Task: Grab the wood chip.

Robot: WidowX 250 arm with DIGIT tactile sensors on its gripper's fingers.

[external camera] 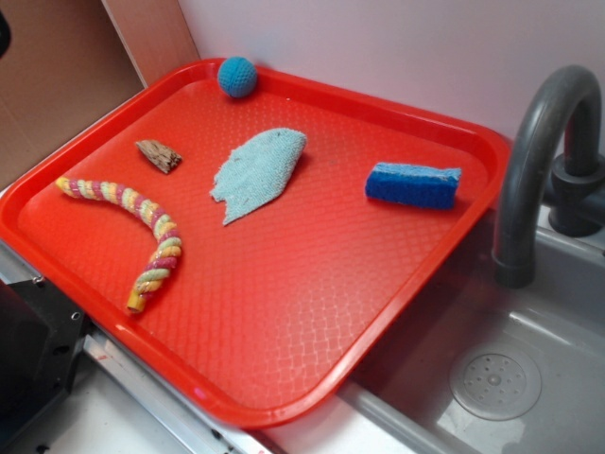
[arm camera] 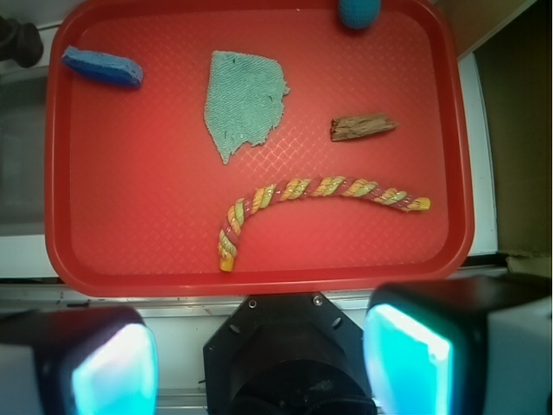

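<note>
Looking down from the wrist view, the gripper (arm camera: 259, 363) hangs high above the near edge of the red tray (arm camera: 259, 277), its two pale-padded fingers (arm camera: 112, 367) spread wide with nothing between them. It does not show in the exterior view, so its height over the tray cannot be read from there.

From the gripper, the wood chip (arm camera: 363, 128) lies ahead and off to the right in the wrist view, well apart from the fingers and past the multicoloured twisted rope (arm camera: 302, 194), which curves across the tray between the two. The chip rests flat on the tray floor, touching nothing, just beyond the rope's right-hand stretch and to the right of the teal cloth (arm camera: 244, 99).

Its long axis runs nearly side to side in the wrist view, tilted slightly so the right end sits a little farther away. The right end looks narrower and more pointed; the left end is blunter. In the exterior view the wood chip (external camera: 159, 155) sits near the tray's left rim, between the rope (external camera: 142, 232) and the blue crocheted ball (external camera: 237, 77).

The jaws open along roughly the same line as the chip's length, so the wrist probably needs to turn to close across its short width.
</note>
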